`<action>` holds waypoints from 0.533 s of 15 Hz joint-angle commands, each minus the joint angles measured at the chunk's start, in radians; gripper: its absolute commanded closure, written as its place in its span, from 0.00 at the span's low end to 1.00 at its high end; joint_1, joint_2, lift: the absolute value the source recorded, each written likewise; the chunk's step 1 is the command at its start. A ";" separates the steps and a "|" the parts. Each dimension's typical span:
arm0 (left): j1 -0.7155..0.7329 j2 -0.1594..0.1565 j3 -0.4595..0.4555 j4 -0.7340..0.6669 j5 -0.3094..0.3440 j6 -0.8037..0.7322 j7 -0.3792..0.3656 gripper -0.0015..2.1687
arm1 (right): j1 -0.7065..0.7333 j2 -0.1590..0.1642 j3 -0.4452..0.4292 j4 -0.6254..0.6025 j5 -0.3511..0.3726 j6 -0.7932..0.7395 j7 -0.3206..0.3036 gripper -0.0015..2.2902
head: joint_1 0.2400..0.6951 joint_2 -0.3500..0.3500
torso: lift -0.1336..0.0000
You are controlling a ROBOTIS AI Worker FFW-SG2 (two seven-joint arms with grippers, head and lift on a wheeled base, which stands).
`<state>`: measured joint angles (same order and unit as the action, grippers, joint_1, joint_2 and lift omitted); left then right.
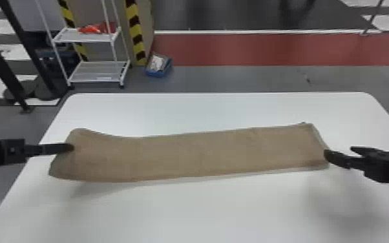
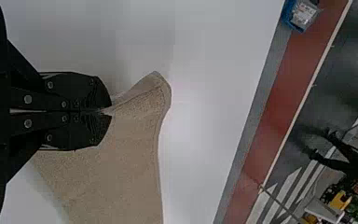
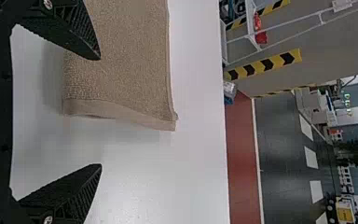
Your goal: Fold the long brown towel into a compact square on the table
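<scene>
Across the middle of the frame: the long brown towel (image 1: 197, 155) runs left to right over the bench (image 1: 203, 210), one long strip, so no square to show yet.
Left gripper (image 2: 111, 112): fingers clamped on the towel's left end, and that end looks a bit lifted, with a shadow under it.
Right gripper (image 3: 99, 112): at the frame's right edge by the other end, fingers apart, nothing between them.
Towel feel: I'd guess light, floppy and grippy, nothing to break, but it'll sag or crease if pulled from one spot.
Where to grab: honestly, I'd pinch each short end near its corners, then bring it toward the middle.
Bench: white, flat, looks smooth, so the cloth might slide.
Room: white rack (image 1: 82, 39) upper left, blue box (image 1: 159, 73) near it on the floor, red strip (image 1: 268, 50) along the top right.
</scene>
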<state>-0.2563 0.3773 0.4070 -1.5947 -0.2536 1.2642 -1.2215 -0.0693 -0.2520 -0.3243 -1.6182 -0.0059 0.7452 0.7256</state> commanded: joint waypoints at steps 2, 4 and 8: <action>-0.060 0.034 -0.007 -0.002 -0.009 0.048 -0.003 0.99 | 0.014 -0.001 -0.015 -0.022 -0.008 0.003 0.002 0.03 | 1.00 0.58 | 0.07; -0.103 0.049 -0.024 -0.004 -0.018 0.070 -0.015 0.99 | 0.016 -0.004 -0.021 -0.022 -0.008 0.003 0.002 0.03 | 1.00 0.59 | 0.07; -0.144 0.081 -0.063 -0.050 -0.012 0.186 -0.046 0.99 | 0.019 -0.015 -0.039 -0.022 -0.031 -0.003 0.005 0.03 | 1.00 0.58 | 0.07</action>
<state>-0.3951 0.4529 0.3553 -1.6160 -0.2766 1.4089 -1.2601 -0.0512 -0.2627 -0.3584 -1.6398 -0.0316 0.7453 0.7292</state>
